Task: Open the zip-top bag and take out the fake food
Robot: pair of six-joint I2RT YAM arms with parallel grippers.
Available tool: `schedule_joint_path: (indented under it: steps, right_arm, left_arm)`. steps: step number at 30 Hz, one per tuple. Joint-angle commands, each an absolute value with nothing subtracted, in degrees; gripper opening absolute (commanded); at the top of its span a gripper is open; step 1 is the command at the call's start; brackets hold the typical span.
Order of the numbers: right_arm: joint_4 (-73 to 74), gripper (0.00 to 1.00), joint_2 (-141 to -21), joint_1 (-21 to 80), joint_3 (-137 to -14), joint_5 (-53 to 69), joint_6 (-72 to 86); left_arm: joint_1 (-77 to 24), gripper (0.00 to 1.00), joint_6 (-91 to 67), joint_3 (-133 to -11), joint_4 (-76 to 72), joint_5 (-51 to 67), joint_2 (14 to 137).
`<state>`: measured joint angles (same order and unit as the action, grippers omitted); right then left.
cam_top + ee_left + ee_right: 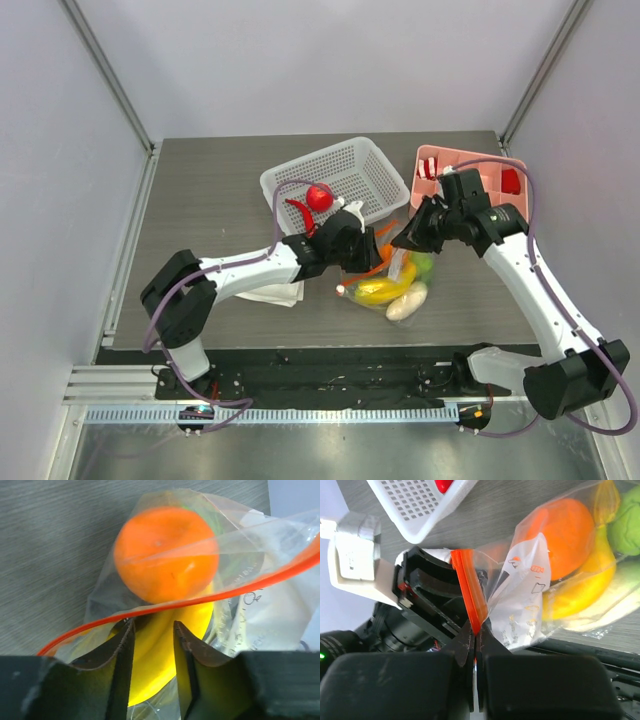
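The clear zip-top bag (395,275) lies at the table's front centre, holding yellow bananas (378,290), a white radish (405,303) and a green apple (424,264). My right gripper (408,238) is shut on the bag's orange-red zip strip (467,585) and lifts that edge. My left gripper (362,255) is at the bag's mouth. In the left wrist view its jaws (153,625) stand apart over the banana (152,655), with the strip (215,595) across their tips and the orange (165,555) beyond. A red apple (319,196) sits in the white basket (285,180).
A pink divided tray (430,160) with red-and-white pieces stands at the back right, behind my right arm. A white cloth (275,293) lies under my left forearm. A red curved piece (298,212) sits at the basket's near edge.
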<state>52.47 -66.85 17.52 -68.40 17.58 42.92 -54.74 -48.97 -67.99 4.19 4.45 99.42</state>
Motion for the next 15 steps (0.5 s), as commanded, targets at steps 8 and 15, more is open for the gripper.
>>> schedule_joint_path:
  steps: [8, 15]
  right_arm:
    - [55.37, 0.01, -71.19, 17.58, -79.63, 17.84, 40.61]
    - [54.58, 0.01, -71.98, 17.58, -78.84, 19.51, 40.34]
  left_arm:
    - [-54.49, 0.41, -37.10, -76.99, 8.78, 26.05, 98.61]
    - [-54.58, 0.51, -30.60, -74.27, 10.19, 34.20, 100.46]
